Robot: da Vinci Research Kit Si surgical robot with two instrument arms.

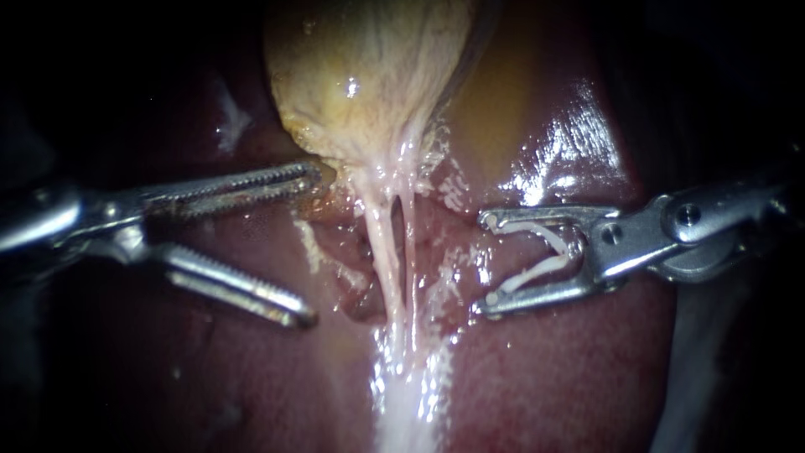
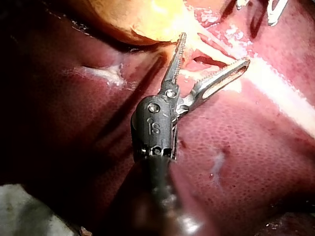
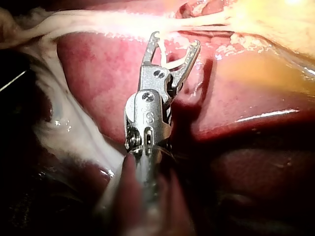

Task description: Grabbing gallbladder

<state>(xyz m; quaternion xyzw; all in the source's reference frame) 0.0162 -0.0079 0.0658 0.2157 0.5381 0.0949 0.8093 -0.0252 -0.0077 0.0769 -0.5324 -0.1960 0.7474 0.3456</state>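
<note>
The yellowish gallbladder hangs at the top centre, and two thin pale tubes run down from its neck over the liver. My left instrument has its serrated jaws wide open just left of the tubes. Its upper jaw tip lies against the gallbladder's lower edge and nothing is gripped. In the left wrist view, the left instrument stands the same way under the gallbladder. My right instrument stands right of the tubes with a white clip seated between its spread jaws. The right wrist view shows the right instrument and its clip.
Dark red liver surrounds the site, wet and glossy to the right of the gallbladder. A broad pale band of tissue runs down from the tubes. In the right wrist view, pale fatty tissue lies beside the shaft.
</note>
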